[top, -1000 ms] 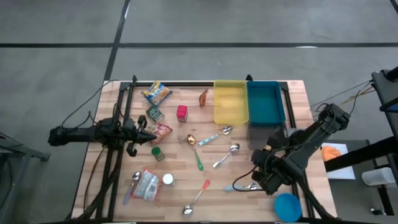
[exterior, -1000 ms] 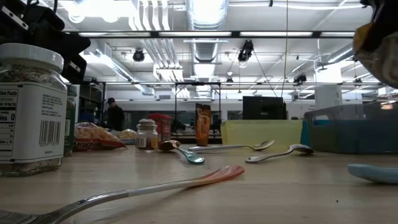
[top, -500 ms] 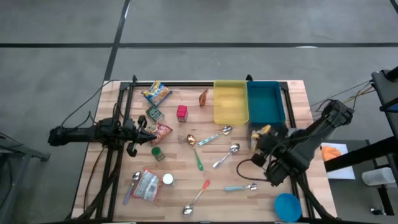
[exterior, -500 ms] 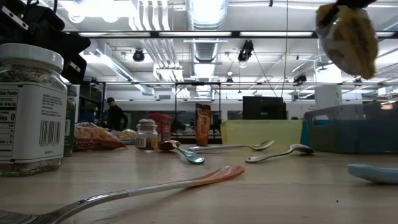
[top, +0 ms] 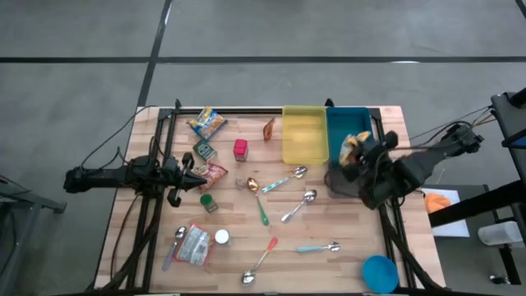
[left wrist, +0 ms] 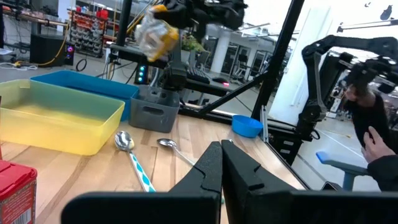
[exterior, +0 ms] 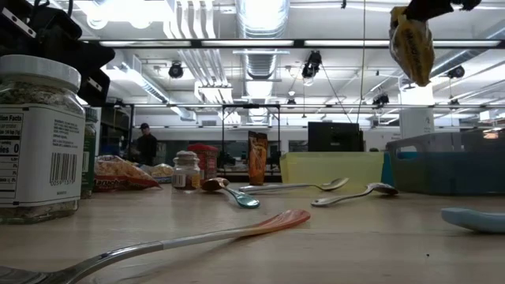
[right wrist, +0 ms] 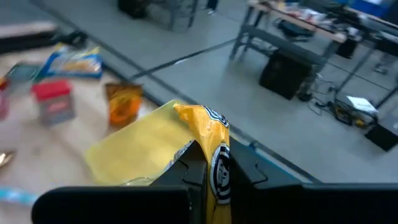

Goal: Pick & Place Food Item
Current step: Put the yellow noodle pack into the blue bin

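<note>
Wooden worktop [top: 246, 247]: right pincer [top: 359, 153] grips yellow crinkled snack bag [top: 353, 146] above blue plastic bin [top: 352, 136] (centre before release); left pincer [top: 197, 175] closed, empty.

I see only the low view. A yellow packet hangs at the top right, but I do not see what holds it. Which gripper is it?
Observer: The right gripper; its fingers are shut on the yellow snack packet.
Operator: Over which bin is it?
Observer: In the high view it is over the blue bin, not the yellow bin.
Operator: And the left arm?
Observer: The left gripper is shut, holds nothing, and waits at the table's left side, beside an orange-red bag.
</note>
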Motion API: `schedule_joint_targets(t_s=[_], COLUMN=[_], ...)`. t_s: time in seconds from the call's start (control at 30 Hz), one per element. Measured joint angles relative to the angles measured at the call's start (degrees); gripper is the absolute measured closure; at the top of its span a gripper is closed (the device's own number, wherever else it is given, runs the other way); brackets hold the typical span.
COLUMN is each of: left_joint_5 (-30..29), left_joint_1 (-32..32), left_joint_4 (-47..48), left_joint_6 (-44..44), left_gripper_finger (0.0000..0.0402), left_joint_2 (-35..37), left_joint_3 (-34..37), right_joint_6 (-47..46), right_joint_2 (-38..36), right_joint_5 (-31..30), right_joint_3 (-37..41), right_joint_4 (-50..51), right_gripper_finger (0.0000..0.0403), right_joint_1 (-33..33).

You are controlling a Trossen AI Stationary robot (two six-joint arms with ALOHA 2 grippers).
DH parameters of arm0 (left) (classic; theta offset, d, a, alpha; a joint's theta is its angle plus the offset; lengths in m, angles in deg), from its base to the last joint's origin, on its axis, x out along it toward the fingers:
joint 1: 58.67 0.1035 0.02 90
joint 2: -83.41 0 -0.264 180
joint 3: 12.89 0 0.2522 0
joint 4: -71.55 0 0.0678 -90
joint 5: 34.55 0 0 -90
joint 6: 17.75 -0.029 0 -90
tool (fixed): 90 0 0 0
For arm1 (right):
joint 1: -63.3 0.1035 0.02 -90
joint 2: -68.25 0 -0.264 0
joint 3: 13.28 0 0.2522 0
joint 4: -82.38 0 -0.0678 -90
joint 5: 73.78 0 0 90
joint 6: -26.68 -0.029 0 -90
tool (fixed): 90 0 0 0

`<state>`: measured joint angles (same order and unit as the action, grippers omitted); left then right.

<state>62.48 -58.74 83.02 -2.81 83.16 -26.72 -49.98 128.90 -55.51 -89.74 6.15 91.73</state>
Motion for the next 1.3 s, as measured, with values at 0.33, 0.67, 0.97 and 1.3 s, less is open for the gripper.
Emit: schedule_joint_targets(t_s=[0.33, 0.67, 0.97, 1.3], left_joint_5=[0.02, 0.02, 0.02, 0.02], left_joint_1=[0.00, -0.02, -0.01, 0.00], left_joint_4=[0.02, 0.01, 0.00, 0.02], left_joint_6=[0.00, -0.01, -0.02, -0.01], left_gripper_finger=[0.0401, 0.0401, 0.0401, 0.0401], left_joint_2=[0.00, 0.00, 0.00, 0.01], left_joint_3=[0.00, 0.00, 0.02, 0.00], right_joint_6=[-2.28, 13.49, 40.22, 44.73], right_joint_2=[-8.13, -8.42, -8.05, -7.88], right_joint_5=[-2.03, -1.66, 4.81, 15.54], right_joint_3=[5.53, 7.00, 10.31, 11.05], right_joint_4=[-1.18, -12.28, -39.81, -42.49], right_gripper_finger=[0.0378, 0.0378, 0.0378, 0.0379], right_joint_1=[-13.63, -24.21, -28.57, -43.09])
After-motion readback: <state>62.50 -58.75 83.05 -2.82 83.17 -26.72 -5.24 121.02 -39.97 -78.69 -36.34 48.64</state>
